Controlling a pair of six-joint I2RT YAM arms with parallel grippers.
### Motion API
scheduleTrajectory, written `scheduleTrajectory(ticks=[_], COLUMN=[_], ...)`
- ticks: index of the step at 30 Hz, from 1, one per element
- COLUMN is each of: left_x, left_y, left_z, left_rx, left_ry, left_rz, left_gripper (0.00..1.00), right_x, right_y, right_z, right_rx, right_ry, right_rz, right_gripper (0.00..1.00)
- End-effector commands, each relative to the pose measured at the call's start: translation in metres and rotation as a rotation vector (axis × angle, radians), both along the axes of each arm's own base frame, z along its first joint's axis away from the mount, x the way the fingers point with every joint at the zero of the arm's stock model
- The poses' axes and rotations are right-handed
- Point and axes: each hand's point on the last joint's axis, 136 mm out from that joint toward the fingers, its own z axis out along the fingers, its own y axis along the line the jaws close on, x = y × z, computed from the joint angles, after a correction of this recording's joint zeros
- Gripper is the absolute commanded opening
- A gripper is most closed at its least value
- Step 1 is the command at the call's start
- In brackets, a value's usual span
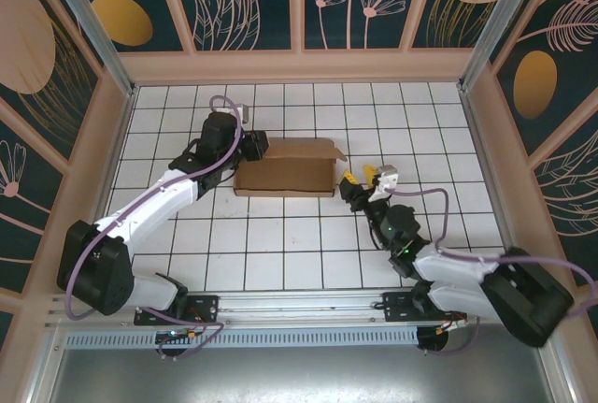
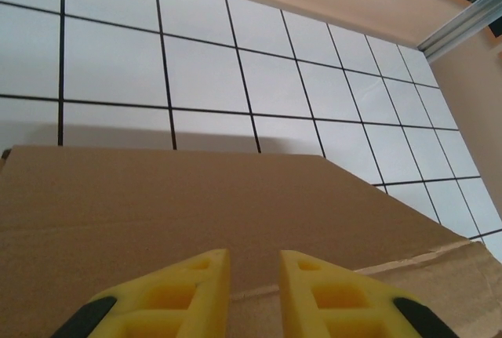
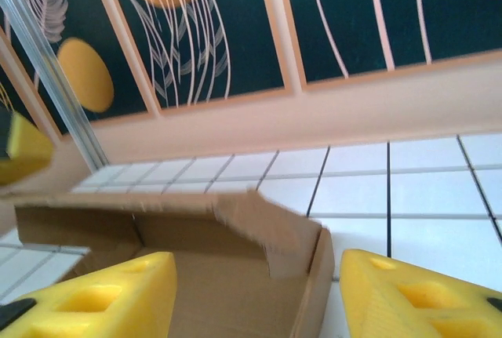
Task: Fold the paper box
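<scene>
White tiled surface (image 1: pixel 308 253) is being occupied centrally by the paper box (image 1: pixel 285 177). Left jaws are being held narrow at its left end, grip unclear; right jaws, wide, near its right.

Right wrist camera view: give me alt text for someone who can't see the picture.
A partly folded brown paper box sits open on the white tiled floor, one flap leaning inward, with the right gripper in front of it, its two yellow fingertips spread wide apart. Behind stand dark panels painted with pale plants and orange discs.
</scene>
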Motion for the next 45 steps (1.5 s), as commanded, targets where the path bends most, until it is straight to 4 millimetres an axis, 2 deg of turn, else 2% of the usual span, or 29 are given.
scheduleTrajectory(ticks=[1, 3, 7, 9, 11, 14, 17, 20, 22, 25, 26, 30, 32, 34, 36, 40, 45], left_x=[-0.009, -0.015, -0.024, -0.028, -0.031, -0.035, -0.034, -0.032, -0.03, -0.021, -0.018, -0.005, -0.001, 0.001, 0.002, 0.006, 0.014], left_y=[0.001, 0.002, 0.005, 0.005, 0.005, -0.003, -0.007, -0.002, 0.004, 0.018, 0.025, 0.06, 0.079, 0.094, 0.101, 0.104, 0.114], left_z=[-0.01, -0.02, -0.054, -0.068, -0.082, -0.096, -0.103, -0.111, -0.112, -0.095, -0.087, -0.059, -0.055, -0.061, -0.076, -0.1, -0.118], left_rx=[-0.047, -0.067, -0.061, -0.066, -0.064, -0.068, -0.057, -0.079, -0.106, -0.109, -0.096, -0.004, 0.047, 0.084, 0.099, 0.101, 0.085], left_ry=[0.029, 0.052, 0.131, 0.162, 0.191, 0.244, 0.281, 0.325, 0.348, 0.312, 0.288, 0.191, 0.163, 0.159, 0.194, 0.257, 0.301], left_rz=[0.009, 0.012, 0.024, 0.028, 0.027, -0.019, -0.043, -0.031, -0.016, 0.021, 0.04, 0.147, 0.209, 0.257, 0.273, 0.279, 0.308], left_gripper=[0.24, 0.24, 0.24, 0.24, 0.24, 0.25, 0.29, 0.32, 0.32, 0.33, 0.34, 0.36, 0.43, 0.53, 0.58, 0.61, 0.63], right_x=[-0.002, 0.0, 0.007, 0.011, 0.021, 0.037, 0.049, 0.057, 0.055, 0.051, 0.054, 0.062, 0.065, 0.067, 0.071, 0.077, 0.081], right_y=[-0.015, -0.023, -0.024, -0.011, -0.011, -0.016, -0.003, 0.0, 0.008, 0.02, 0.015, 0.017, 0.02, 0.023, 0.014, 0.014, 0.014], right_z=[0.002, 0.009, 0.016, 0.017, 0.001, -0.014, -0.02, -0.022, -0.018, -0.01, -0.01, -0.04, -0.048, -0.052, -0.057, -0.079, -0.103], right_rx=[0.021, 0.033, -0.046, -0.112, -0.192, -0.264, -0.348, -0.373, -0.274, -0.127, -0.085, -0.045, -0.033, 0.015, 0.074, 0.109, 0.117], right_ry=[0.077, 0.128, 0.263, 0.337, 0.492, 0.656, 0.738, 0.69, 0.655, 0.631, 0.631, 0.753, 0.77, 0.781, 0.779, 0.845, 0.893], right_rz=[-0.042, -0.066, -0.067, -0.025, -0.084, -0.211, -0.203, -0.184, -0.083, 0.09, 0.103, 0.175, 0.184, 0.219, 0.184, 0.215, 0.211], right_gripper=[0.53, 0.51, 0.51, 0.51, 0.52, 0.64, 0.71, 0.72, 0.77, 0.7, 0.69, 0.83, 0.93, 0.96, 0.94, 0.99, 0.99])
